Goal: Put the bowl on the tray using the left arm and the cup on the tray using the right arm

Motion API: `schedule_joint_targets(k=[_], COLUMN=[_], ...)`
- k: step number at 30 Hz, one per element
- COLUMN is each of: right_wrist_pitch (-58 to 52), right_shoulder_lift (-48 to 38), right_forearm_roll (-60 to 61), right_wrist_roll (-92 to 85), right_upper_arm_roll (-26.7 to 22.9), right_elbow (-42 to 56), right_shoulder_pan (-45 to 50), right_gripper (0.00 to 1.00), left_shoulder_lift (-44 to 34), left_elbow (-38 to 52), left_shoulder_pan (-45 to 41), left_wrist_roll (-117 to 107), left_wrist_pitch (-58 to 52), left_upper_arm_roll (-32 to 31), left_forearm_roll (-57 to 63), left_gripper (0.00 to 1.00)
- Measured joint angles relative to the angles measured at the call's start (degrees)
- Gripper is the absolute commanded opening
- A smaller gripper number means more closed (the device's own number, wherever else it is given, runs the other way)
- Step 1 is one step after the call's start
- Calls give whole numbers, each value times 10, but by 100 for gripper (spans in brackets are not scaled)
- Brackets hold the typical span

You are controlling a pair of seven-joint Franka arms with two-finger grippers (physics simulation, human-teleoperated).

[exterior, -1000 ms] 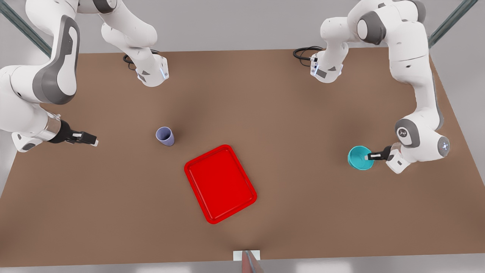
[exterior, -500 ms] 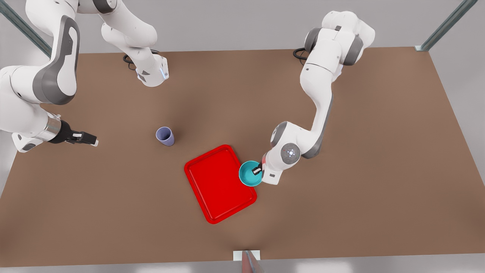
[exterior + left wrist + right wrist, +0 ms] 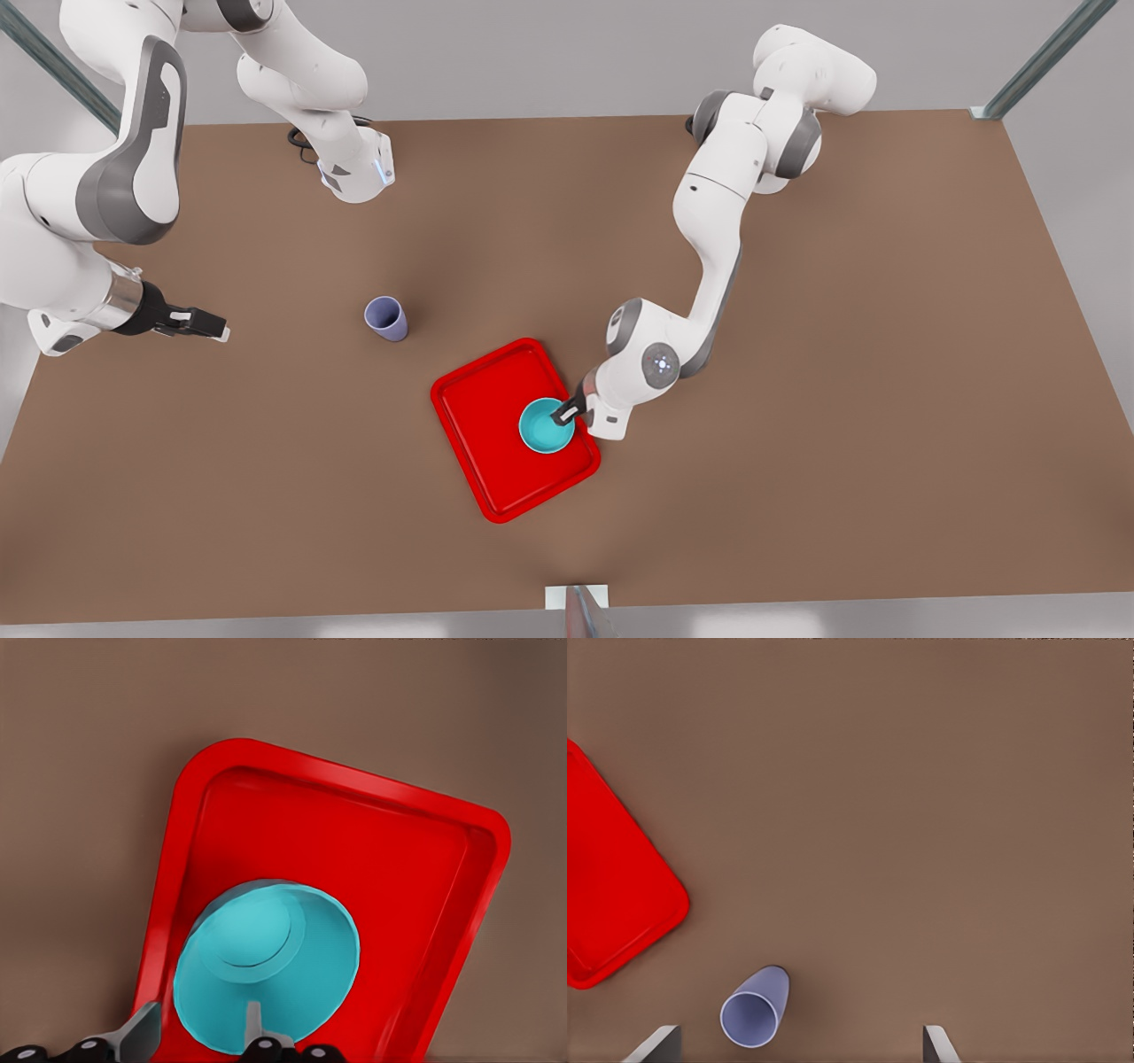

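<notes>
The teal bowl [image 3: 542, 427] is over the near right part of the red tray [image 3: 487, 416], upright; whether it rests on the tray I cannot tell. My left gripper [image 3: 567, 412] is partly open around the bowl's rim on the side toward the front view's right. In the left wrist view one finger sits inside the bowl [image 3: 266, 948] and one outside, with the left gripper [image 3: 197, 1032] above the tray [image 3: 354, 833]. The lavender cup [image 3: 386, 317] stands upright on the table, left of the tray. My right gripper [image 3: 213, 328] waits open, left of the cup [image 3: 753, 1010], fingers wide apart [image 3: 797, 1047].
The brown table [image 3: 797, 443] has wide bare areas on both sides of the tray [image 3: 611, 895]. Both arm bases [image 3: 354, 173] stand at the far edge with black cables. A small white block [image 3: 576, 598] sits at the near edge.
The left arm has swung the bowl from the front view's right side leftward, from beside the tray's edge to over the tray. The right arm and the cup have not moved.
</notes>
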Motion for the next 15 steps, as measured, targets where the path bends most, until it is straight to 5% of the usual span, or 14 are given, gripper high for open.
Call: schedule_joint_targets(k=[3,8,11,13,15], right_wrist_pitch=[0,1,4,4,67], right_shoulder_lift=[1,4,17,44,49], right_forearm_roll=[0,0,-2,-3,-3], right_wrist_roll=[0,0,1,-18,-18], right_upper_arm_roll=[0,0,1,2,7], right_elbow=[0,3,12,11,-54], right_shoulder_pan=[-1,0,2,5,12], right_gripper=[100,100,100,100,100], left_shoulder_lift=[-58,-320,-373,-476,-468], left_elbow=[-4,-105,-108,-244,-244], left_shoulder_pan=[65,103,103,130,127], left_wrist_roll=[140,524,516,509,509], left_wrist_pitch=[-149,-473,-511,-428,-424], left_upper_arm_roll=[5,124,126,102,97], left_forearm_roll=[28,192,269,299,318], left_gripper=[100,100,100,100,100])
